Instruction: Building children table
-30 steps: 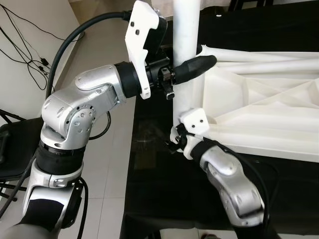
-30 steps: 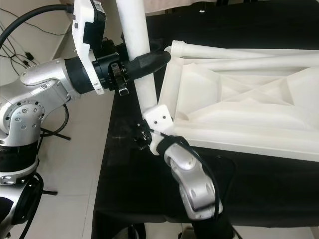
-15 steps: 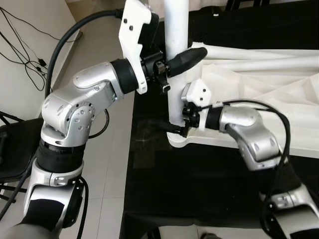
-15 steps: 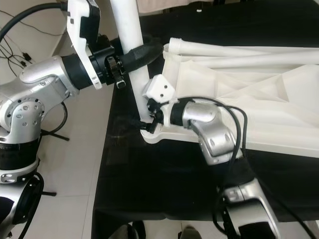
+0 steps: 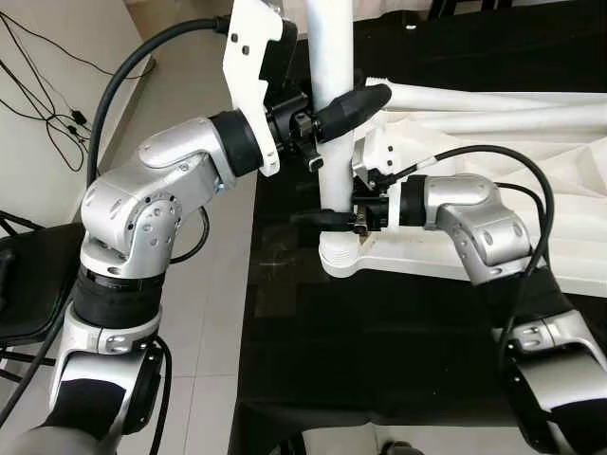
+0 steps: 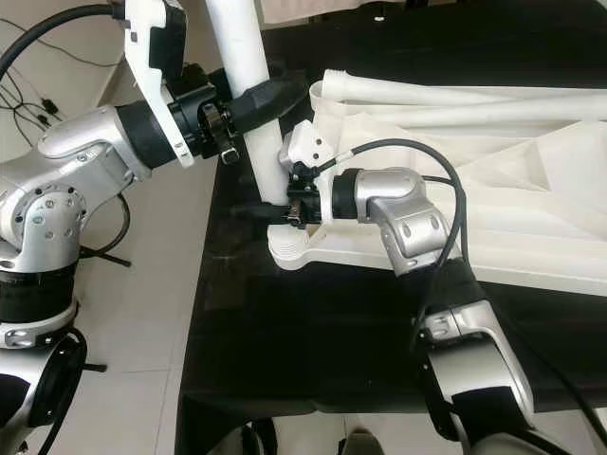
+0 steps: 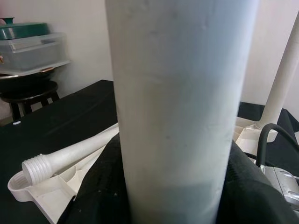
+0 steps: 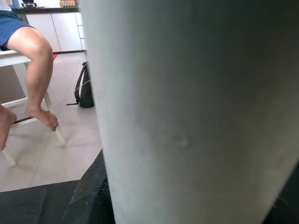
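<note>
Head views were bright, evenly lit and sharp, no motion blur. White table leg (image 5: 331, 104) sat near blown-out; black tablecloth (image 5: 379, 332) crushed dark with faint sheen around 9 o'clock. Both wrist views were soft: leg too close, out of focus, backgrounds reasonably clear.

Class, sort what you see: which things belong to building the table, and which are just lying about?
Job:
table leg
tabletop
spare leg
left claw
right claw

Lying about:
storage box
backpack
cables
</note>
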Robot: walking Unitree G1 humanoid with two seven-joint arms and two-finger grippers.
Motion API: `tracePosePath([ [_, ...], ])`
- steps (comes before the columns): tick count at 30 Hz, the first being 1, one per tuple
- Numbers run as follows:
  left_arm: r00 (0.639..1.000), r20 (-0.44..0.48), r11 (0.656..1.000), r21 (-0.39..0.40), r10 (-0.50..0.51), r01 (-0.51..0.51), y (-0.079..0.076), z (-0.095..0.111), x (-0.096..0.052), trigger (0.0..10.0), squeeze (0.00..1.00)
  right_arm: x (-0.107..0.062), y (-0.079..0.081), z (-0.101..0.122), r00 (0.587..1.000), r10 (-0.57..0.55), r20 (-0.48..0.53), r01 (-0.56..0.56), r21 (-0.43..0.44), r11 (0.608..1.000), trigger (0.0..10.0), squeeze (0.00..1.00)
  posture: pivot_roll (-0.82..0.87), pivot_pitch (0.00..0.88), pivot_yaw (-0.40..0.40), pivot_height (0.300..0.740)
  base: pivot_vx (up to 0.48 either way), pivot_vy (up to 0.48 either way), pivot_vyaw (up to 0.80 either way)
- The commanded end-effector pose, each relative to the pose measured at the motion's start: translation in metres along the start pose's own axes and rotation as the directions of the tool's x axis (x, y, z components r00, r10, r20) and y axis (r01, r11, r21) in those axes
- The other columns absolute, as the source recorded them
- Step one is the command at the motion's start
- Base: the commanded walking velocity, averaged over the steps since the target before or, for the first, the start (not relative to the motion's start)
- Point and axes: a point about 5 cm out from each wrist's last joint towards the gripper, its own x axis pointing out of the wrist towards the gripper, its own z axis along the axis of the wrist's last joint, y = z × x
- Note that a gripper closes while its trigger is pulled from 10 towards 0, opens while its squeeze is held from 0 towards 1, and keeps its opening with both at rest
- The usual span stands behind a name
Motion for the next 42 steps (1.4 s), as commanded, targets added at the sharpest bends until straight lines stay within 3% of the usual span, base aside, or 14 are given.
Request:
tracePosePath([
  [1, 0.998, -0.051, 0.999, 0.0, -0.045, 0.045, -0.004, -0.005, 0.003, 0.0, 0.0, 0.022, 0.014, -0.001, 0.993, 0.116, -0.017, -0.116, -0.027, 0.993, 0.0, 0.0, 0.0, 0.235, 0.138, 0.74, 0.0, 0.0, 0.0],
  [5, 0.998, -0.052, 0.999, 0.01, -0.043, 0.044, -0.002, -0.004, 0.0, 0.0, 0.0, 0.02, 0.013, -0.004, 0.997, 0.079, -0.012, -0.079, -0.02, 0.997, 0.0, 0.0, 0.0, 0.235, 0.139, 0.74, 0.0, 0.0, 0.0],
  [6, 0.999, -0.046, 1.0, 0.016, -0.022, 0.023, 0.0, -0.003, -0.001, 3.5, 0.19, 0.02, 0.013, -0.004, 0.998, 0.057, -0.003, -0.057, -0.011, 0.998, 0.0, 0.0, 0.0, 0.236, 0.141, 0.74, 0.0, 0.0, 0.0],
  [7, 0.999, -0.043, 1.0, 0.016, -0.004, 0.005, 0.003, -0.002, -0.003, 10.0, 1.0, 0.019, 0.013, -0.006, 1.0, 0.029, 0.004, -0.029, -0.005, 1.0, 0.0, 0.0, 0.0, 0.236, 0.142, 0.74, 0.0, 0.0, 0.0],
  [11, 0.998, -0.023, 0.998, 0.023, 0.052, -0.051, 0.011, 0.003, -0.005, 10.0, 1.0, 0.016, 0.014, -0.011, 0.998, -0.065, 0.014, 0.065, 0.024, 0.998, 0.0, 0.0, 0.0, 0.238, 0.143, 0.74, 0.0, 0.0, 0.0],
  [12, 0.999, -0.021, 0.999, 0.023, 0.046, -0.046, 0.011, 0.005, -0.005, 10.0, 0.0, 0.014, 0.014, -0.012, 0.995, -0.095, 0.018, 0.094, 0.035, 0.995, 0.0, 0.0, 0.0, 0.24, 0.141, 0.74, 0.0, 0.0, 0.0],
  [19, 0.998, -0.02, 0.998, 0.002, 0.06, -0.06, 0.01, -0.001, 0.002, 10.0, 0.0, 0.013, 0.032, -0.021, 0.954, -0.3, -0.001, 0.298, 0.112, 0.948, 0.0, 0.0, 0.01, 0.252, 0.132, 0.74, 0.0, 0.0, 0.0],
  [21, 0.998, -0.027, 0.999, -0.004, 0.052, -0.052, 0.008, -0.003, 0.002, 10.0, 0.0, 0.015, 0.054, -0.052, 0.756, -0.62, -0.211, 0.649, 0.11, 0.753, 0.0, 0.0, 0.01, 0.254, 0.127, 0.74, 0.0, 0.0, 0.0],
  [22, 0.998, -0.027, 0.999, -0.004, 0.052, -0.052, 0.008, -0.003, 0.002, 10.0, 0.0, 0.015, 0.054, -0.052, 0.756, -0.62, -0.211, 0.649, 0.11, 0.753, 0.0, 0.0, 0.01, 0.254, 0.127, 0.74, 0.0, 0.0, 0.0],
  [24, 0.999, -0.029, 0.999, -0.012, 0.045, -0.046, 0.005, -0.005, 0.002, 10.0, 0.0, 0.024, 0.077, -0.06, 0.656, -0.706, -0.267, 0.748, 0.105, 0.656, 0.0, 0.0, 0.01, 0.256, 0.146, 0.74, 0.0, 0.0, 0.0],
  [30, 0.999, -0.033, 1.0, -0.013, 0.028, -0.028, 0.002, -0.006, 0.003, 10.0, 0.0, 0.029, 0.062, -0.047, 0.657, -0.721, -0.22, 0.751, 0.113, 0.65, 0.0, 0.0, 0.0, 0.241, 0.139, 0.74, 0.0, 0.0, 0.0],
  [36, 0.999, -0.027, 0.999, -0.015, 0.037, -0.038, 0.004, -0.006, 0.004, 10.0, 0.0, 0.031, 0.065, -0.044, 0.649, -0.725, -0.23, 0.759, 0.135, 0.637, 0.0, 0.0, -0.01, 0.235, 0.14, 0.74, 0.0, 0.0, 0.0],
  [37, 0.999, -0.026, 0.999, -0.017, 0.038, -0.039, 0.005, -0.007, 0.004, 0.0, 0.0, 0.031, 0.066, -0.043, 0.637, -0.734, -0.236, 0.769, 0.139, 0.623, 0.0, 0.0, -0.01, 0.235, 0.14, 0.74, 0.0, 0.0, 0.0],
  [42, 0.999, -0.021, 0.999, -0.02, 0.025, -0.025, 0.004, -0.006, 0.006, 0.0, 0.0, 0.031, 0.069, -0.04, 0.615, -0.75, -0.243, 0.787, 0.127, 0.604, 0.0, 0.0, -0.01, 0.23, 0.141, 0.74, 0.0, 0.0, 0.0],
])
